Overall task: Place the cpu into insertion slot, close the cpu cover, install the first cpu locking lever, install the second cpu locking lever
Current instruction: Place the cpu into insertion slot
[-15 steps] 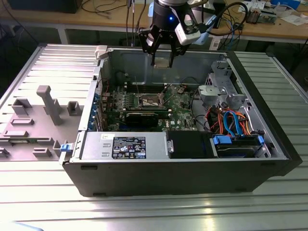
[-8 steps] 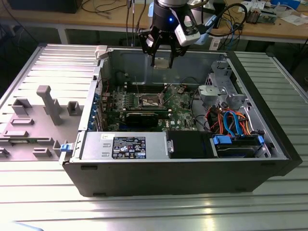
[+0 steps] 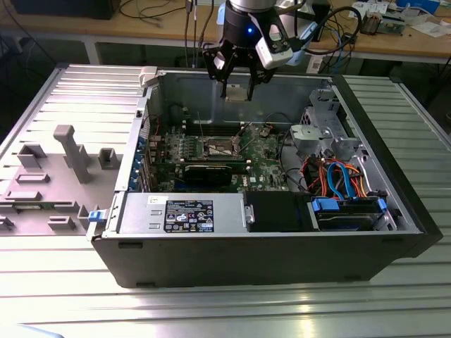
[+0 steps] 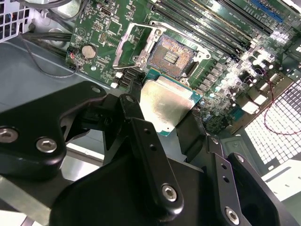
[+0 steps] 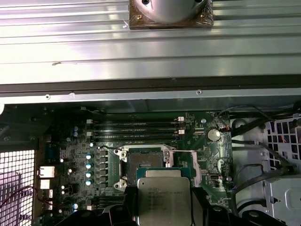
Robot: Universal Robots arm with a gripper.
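Exterior view, hand: we see the hand (image 3: 237, 86) over the open computer case (image 3: 282, 260), closed on the cpu (image 3: 237, 94).
Second wrist view, cpu: it lies flat, pinched at two opposite edges, over the bare insertion slot (image 4: 171, 55). The cpu cover (image 4: 128, 44) stands tilted open beside the slot.
First wrist view, handling: we judge the cpu (image 5: 164, 197) light, stiff, slick and delicate underneath, so we would hold its edges only. It is square with no long axis, metal top facing away from the board, sides parallel to the slot's.

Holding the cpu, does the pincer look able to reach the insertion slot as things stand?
Probably yes. The pincer grips the cpu above the board. The cpu cover stands swung open beside the insertion slot, whose contacts lie bare with nothing across them.
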